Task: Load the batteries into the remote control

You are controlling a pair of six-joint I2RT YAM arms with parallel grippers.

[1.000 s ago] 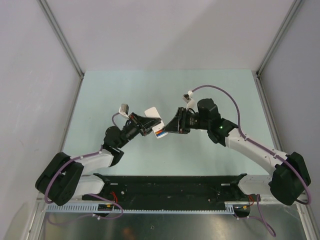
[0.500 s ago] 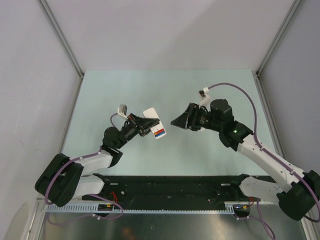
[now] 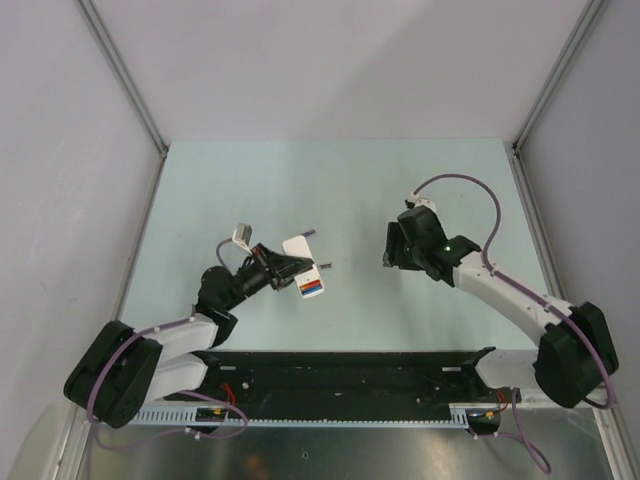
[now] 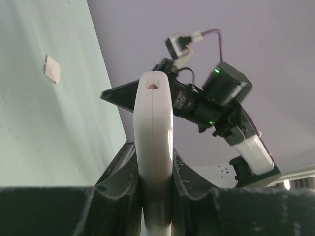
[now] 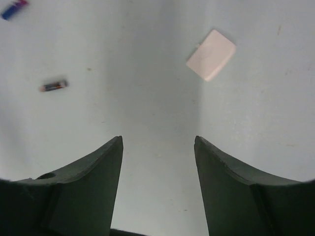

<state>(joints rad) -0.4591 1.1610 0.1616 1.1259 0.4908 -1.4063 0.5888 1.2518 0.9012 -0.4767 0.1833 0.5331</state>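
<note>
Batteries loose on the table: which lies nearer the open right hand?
The dark grey battery, closer to the right hand than the bluish battery at the picture's corner.

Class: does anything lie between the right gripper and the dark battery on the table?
Nothing visible does. Only bare table separates the open right gripper from the dark battery. The white flat piece lies off to the other side.

Remote control [image 4: 153, 128] base hidden between jaws
</note>
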